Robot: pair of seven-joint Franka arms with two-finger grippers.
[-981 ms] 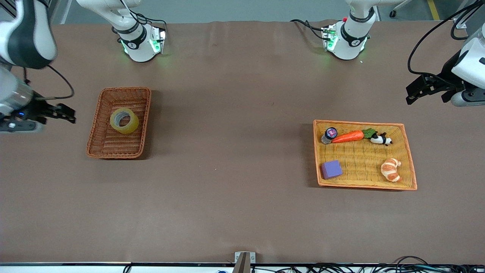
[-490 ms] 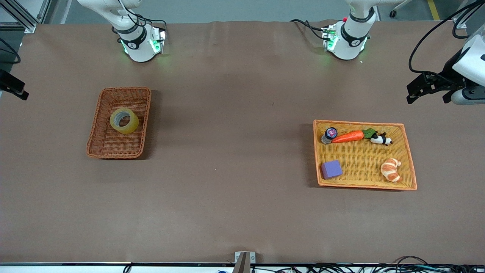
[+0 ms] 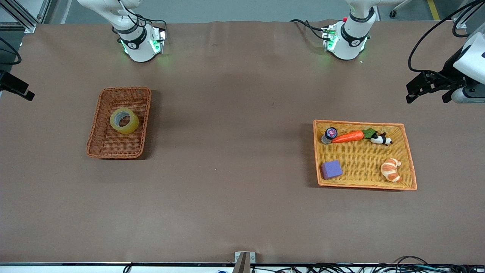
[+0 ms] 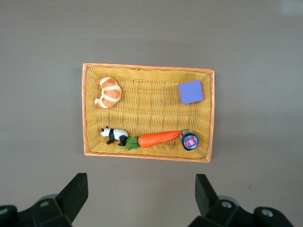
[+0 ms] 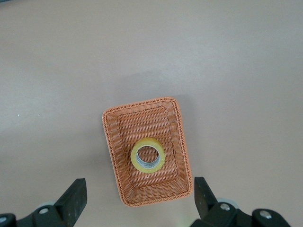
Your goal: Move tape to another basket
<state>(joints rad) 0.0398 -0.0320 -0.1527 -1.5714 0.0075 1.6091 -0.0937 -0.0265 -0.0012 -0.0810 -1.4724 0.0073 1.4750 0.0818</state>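
Right wrist view: the right gripper [image 5: 138,198] has its two fingers [image 5: 75,196] spread wide, holding nothing and touching nothing, high over the basket [image 5: 173,142]. In the left wrist view the left gripper [image 4: 141,194] is likewise released, fingers [image 4: 203,191] wide apart and empty, up in the air above the table just off the yellow-orange tray [image 4: 147,111].

The tape [image 3: 124,120] is one roll, a thick translucent yellowish ring with a grey inner core. It lies tilted in the reddish-brown wicker basket [image 3: 97,125], in the half farther from the front camera, at the right arm's end of the table [image 3: 227,170].

Counts: one tape, one basket, one tray [image 3: 360,157]. The tray holds five items: one croissant [image 3: 391,169], one purple block [image 3: 331,169], one carrot [image 3: 350,136], one panda figure [image 3: 380,139] and one small jar [image 3: 329,135] with a pink-and-blue lid. The jar, carrot and panda form a row along the tray edge farther from the front camera; the block and croissant lie nearer, well apart.
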